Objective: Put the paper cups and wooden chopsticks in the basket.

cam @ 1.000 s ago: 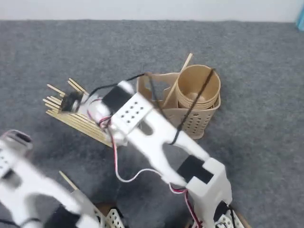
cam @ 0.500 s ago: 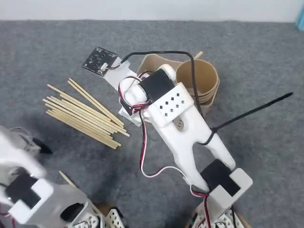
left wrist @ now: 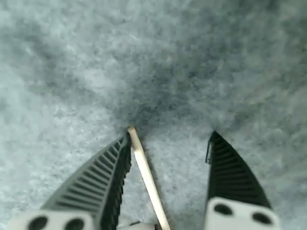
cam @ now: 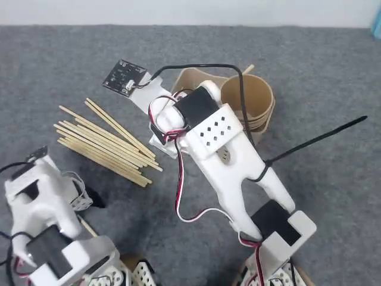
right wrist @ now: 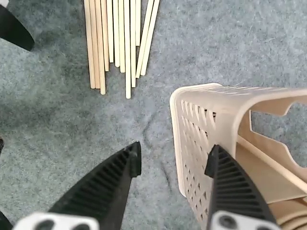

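Your right gripper [right wrist: 175, 153] hung part open over the wall of the basket [right wrist: 192, 124], loose chopsticks [right wrist: 115, 38] beside it. The high view added paper cups [cam: 247, 98] inside, near the table [cam: 333, 71] far edge. Your left gripper [left wrist: 170, 139] stood open, one chopstick [left wrist: 144, 167] alongside a jaw.

We find the right arm [cam: 220, 143] covering most of the basket [cam: 189, 78] and part of the paper cups [cam: 253, 98]. In the right wrist view the chopsticks [right wrist: 117, 38] run past the edge, as does the basket's far end.
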You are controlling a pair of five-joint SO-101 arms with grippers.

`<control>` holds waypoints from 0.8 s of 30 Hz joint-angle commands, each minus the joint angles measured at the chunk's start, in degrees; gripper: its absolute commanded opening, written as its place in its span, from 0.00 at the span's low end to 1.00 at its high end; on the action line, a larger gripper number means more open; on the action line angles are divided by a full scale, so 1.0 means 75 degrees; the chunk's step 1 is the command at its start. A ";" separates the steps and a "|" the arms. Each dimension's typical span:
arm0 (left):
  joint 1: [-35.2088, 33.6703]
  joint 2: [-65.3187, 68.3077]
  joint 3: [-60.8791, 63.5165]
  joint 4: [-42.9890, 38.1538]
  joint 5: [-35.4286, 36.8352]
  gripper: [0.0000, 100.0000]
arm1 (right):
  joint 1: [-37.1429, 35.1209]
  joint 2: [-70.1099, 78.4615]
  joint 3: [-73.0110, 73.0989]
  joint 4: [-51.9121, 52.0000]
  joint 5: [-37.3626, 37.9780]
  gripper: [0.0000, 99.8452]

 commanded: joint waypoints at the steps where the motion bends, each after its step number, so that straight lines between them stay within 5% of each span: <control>1: -0.0070 -0.0258 0.0147 -0.0293 -0.0129 0.24 | 0.0053 -0.0533 -0.0070 0.0217 0.0117 0.22; 4: -0.0082 -0.0258 0.0627 -0.1067 -0.0129 0.21 | 0.0053 -0.0545 -0.0070 0.0205 0.0117 0.22; 9: 0.0035 -0.0328 0.0803 -0.1266 -0.0656 0.01 | 0.0006 -0.0545 -0.0070 0.0205 0.0117 0.22; 20: 0.1207 -0.0340 0.0791 -0.1254 -0.0633 0.01 | -0.0064 -0.0545 -0.0070 0.0205 0.0117 0.22; 24: 0.1641 -0.0340 0.0311 -0.0457 -0.0023 0.01 | -0.0053 -0.0545 -0.0070 0.0205 0.0117 0.22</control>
